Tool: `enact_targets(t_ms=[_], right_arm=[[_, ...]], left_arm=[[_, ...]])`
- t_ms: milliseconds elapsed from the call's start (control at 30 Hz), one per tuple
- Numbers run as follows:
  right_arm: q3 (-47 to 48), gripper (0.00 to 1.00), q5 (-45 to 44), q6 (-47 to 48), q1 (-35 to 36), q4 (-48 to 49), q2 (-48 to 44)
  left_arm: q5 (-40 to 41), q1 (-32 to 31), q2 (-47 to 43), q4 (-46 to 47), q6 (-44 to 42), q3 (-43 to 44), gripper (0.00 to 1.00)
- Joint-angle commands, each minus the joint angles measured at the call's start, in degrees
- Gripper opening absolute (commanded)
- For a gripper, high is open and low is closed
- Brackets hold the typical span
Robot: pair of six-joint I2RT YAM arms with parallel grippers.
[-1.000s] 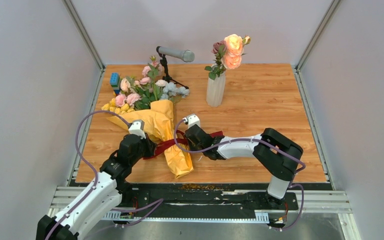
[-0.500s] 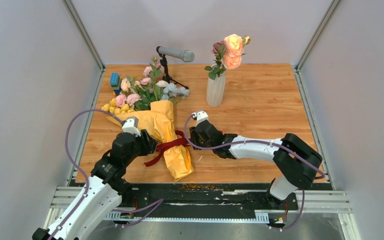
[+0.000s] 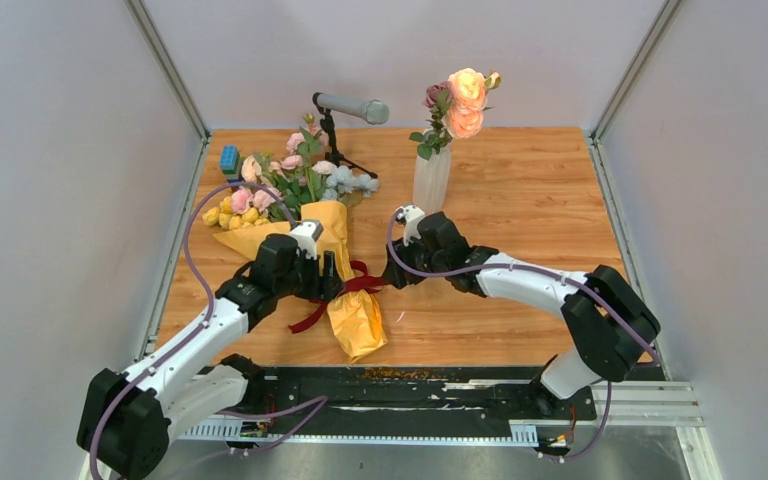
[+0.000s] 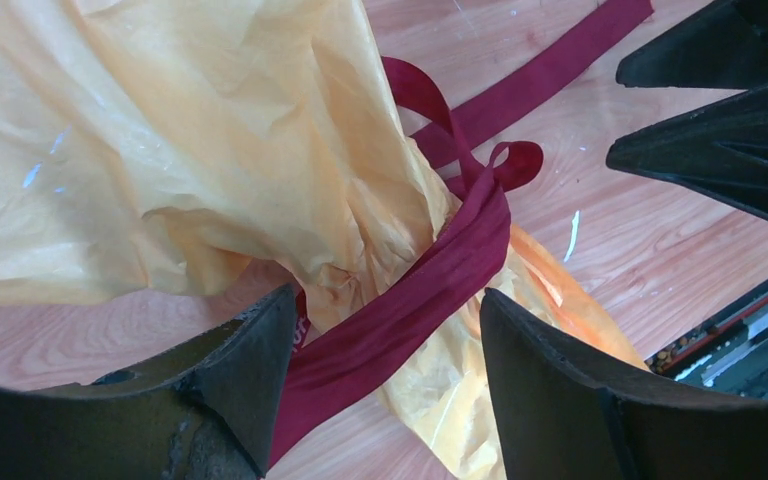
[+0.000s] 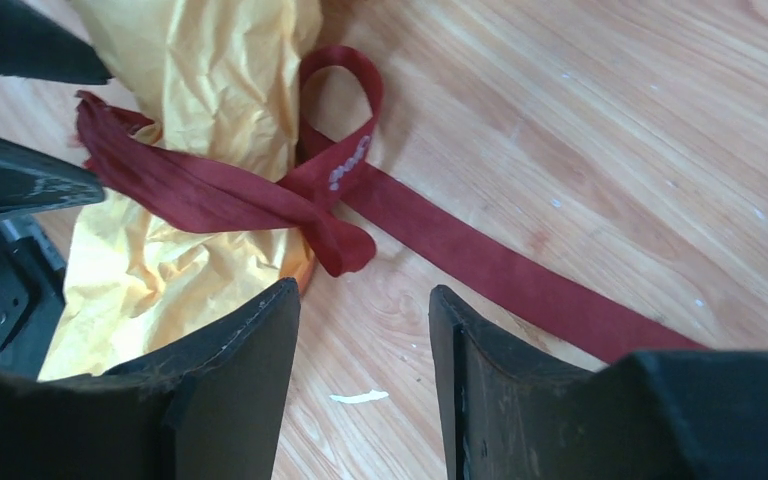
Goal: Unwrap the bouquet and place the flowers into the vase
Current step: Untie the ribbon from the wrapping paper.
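**A:** Left pincer first: jaws wide apart, gripping nothing, poised right over the dark red ribbon where it cinches the orange-yellow paper.

**B:** And the right pincer faces it from the vase's side. It's parted too, and empty, with only bare desk between its fingers. The ribbon's loop and long loose tail lie just ahead of it.

**A:** Where's the bouquet itself?

**B:** Flat on the desk, left of the vase and nearer the arms, well apart from it. The wrapped end points toward the arms.

**A:** So how far along are we?

**B:** Early, I'd say. A few peach roses already stand in the vase. But the bulk of the flowers, off to the vase's left, are still in the wrap.

**A:** And the ribbon?

**B:** Looks loosened, one loop up and the tail flung out, yet it's still round the paper.

**A:** So plenty left: ribbon off, sheet opened, stems carried across to the vase.
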State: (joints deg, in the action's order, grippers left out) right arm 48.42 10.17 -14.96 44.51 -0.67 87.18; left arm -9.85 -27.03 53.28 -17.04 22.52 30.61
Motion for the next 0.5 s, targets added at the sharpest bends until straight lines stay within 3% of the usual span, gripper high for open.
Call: enact_targets(t_ms=[0, 100, 200, 300, 467], right_arm=[[4.40, 0.52, 10.60, 3.11, -1.05, 1.12, 2.88], [5.53, 0.52, 12.47, 2.71, -1.42, 1.58, 4.53], [6.76, 0.51, 12.94, 2.28, -1.66, 1.95, 6.07], [8.65, 0.51, 14.01, 2.58, -1.79, 1.99, 8.00], [12.64, 0.52, 17.14, 4.14, -1.80, 2.01, 11.85]], left_arm=[[-1.91, -0.63, 1.91, 4.14, -3.94, 2.55, 0.75], [-1.42, -0.83, 2.97, 3.69, -4.17, 2.62, 0.71], [-1.41, -1.09, 3.32, 3.68, -3.83, 2.34, 0.57], [-1.13, -1.35, 3.21, 3.61, -3.34, 1.82, 0.50], [-0.99, -1.69, 2.86, 3.46, -2.13, 0.53, 0.53]])
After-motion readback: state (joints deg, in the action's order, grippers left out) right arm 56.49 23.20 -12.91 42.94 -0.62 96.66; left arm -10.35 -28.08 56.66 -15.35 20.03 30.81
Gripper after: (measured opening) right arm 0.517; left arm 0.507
